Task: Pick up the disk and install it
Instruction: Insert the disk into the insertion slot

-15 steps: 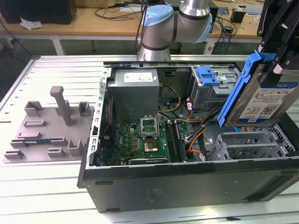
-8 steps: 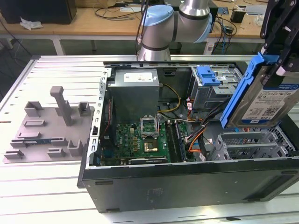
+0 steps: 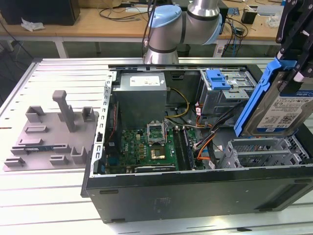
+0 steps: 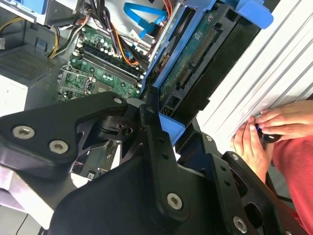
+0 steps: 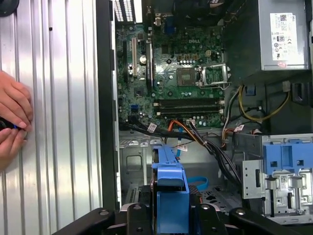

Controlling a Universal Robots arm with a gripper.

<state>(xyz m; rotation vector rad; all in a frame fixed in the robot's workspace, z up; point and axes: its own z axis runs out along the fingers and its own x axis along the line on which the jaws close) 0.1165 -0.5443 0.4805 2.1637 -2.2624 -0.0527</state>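
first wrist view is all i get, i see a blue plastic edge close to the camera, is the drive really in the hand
Observer: Yes. In the exterior view the black hand is shut on the flat silver hard drive, white-and-blue label, framed by its blue plastic carrier, held in the air.
Operator: ok is it in a bay yet
Observer: No. It hangs tilted above the grey metal drive cage at the exterior view's right end of the open black computer case, not slid in.
Operator: which face does the second wrist view get
Observer: Its circuit-board side.
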